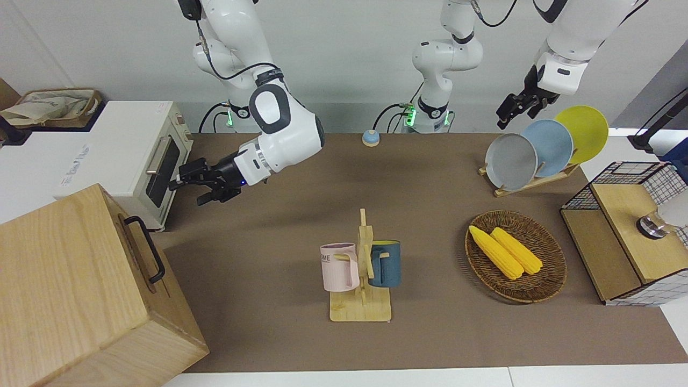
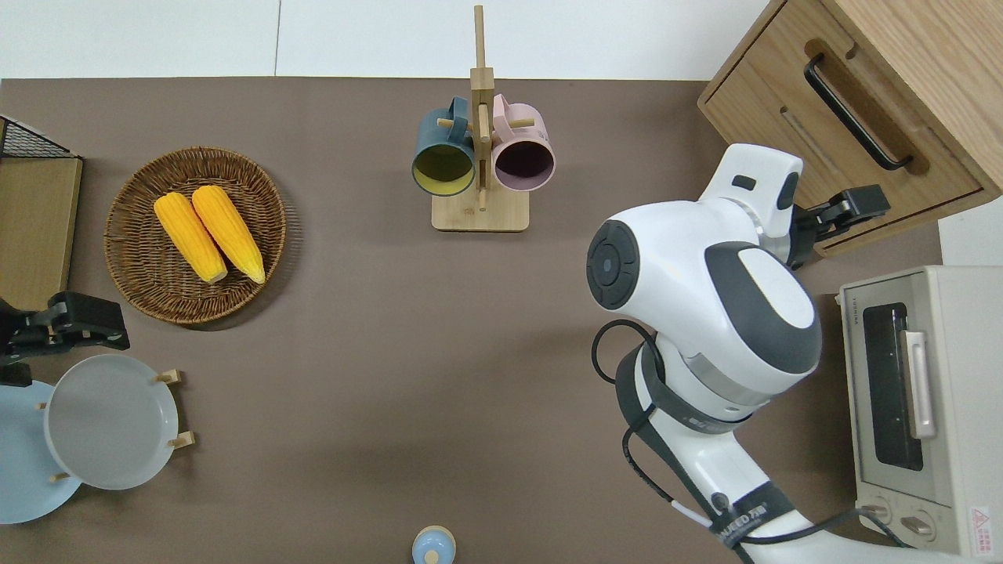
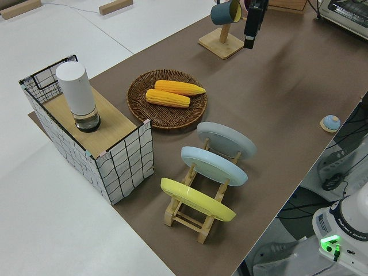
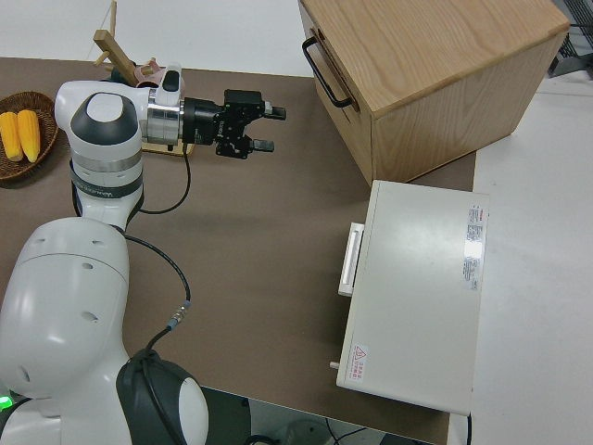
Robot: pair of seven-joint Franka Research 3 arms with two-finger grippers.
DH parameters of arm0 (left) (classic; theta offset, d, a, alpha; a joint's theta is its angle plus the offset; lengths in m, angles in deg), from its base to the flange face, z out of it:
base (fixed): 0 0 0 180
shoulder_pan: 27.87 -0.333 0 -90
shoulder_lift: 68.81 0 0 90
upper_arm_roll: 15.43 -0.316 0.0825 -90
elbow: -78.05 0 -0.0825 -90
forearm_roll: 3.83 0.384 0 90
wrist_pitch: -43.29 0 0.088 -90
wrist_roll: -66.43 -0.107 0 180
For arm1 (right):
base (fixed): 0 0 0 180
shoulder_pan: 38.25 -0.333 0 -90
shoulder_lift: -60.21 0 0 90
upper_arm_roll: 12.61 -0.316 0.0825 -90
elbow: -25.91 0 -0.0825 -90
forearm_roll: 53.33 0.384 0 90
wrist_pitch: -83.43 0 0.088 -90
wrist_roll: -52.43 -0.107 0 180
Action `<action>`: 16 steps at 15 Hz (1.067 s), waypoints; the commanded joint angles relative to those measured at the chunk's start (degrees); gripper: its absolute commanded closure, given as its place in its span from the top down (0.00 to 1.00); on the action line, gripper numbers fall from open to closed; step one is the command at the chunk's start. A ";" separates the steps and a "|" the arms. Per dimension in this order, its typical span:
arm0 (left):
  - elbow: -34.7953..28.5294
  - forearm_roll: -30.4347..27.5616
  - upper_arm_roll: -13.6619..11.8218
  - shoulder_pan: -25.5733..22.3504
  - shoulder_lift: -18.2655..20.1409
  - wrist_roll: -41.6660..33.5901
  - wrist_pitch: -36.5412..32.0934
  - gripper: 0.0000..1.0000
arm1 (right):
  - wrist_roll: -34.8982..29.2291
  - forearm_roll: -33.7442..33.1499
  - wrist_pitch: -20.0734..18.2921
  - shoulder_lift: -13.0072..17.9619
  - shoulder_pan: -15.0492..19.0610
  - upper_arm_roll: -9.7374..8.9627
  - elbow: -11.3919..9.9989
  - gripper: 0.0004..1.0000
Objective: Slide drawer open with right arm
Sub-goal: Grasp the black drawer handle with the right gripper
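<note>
Step in hand: the right arm (image 2: pixel 705 290) is approaching the drawer (image 2: pixel 842 149); no contact is showing.
Right gripper (image 4: pixel 264 128): it is hanging level over the bench (image 2: pixel 392 352), near the cabinet's (image 1: pixel 70 279) lower front corner, pointing toward it.
Fingers (image 4: pixel 271 113): they are standing clearly apart and holding nothing.
Drawer: it is sitting shut in the cabinet, at the right arm's end of the bench; its black bar handle (image 2: pixel 854 111) is untouched.
Toaster oven (image 2: pixel 917 399): it is standing beside the cabinet, nearer to the robots.
Next move: likely calling for the fingers to be reaching up to the handle, straddling the bar, closing, then pulling straight out.
Left arm: parked.
</note>
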 commanded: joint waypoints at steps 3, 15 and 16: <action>0.02 -0.21 -0.29 0.24 0.49 -0.55 -0.12 0.99 | -1.17 -11.15 5.78 -1.70 1.23 1.94 -2.24 0.98; 0.02 -0.21 -0.29 0.24 0.49 -0.55 -0.03 0.99 | -1.34 -20.73 13.51 -3.54 3.43 4.48 -0.92 0.90; 0.02 -0.21 -0.29 0.24 0.49 -0.55 -0.12 0.99 | -1.43 -21.08 13.86 -3.63 3.51 4.48 -0.83 0.88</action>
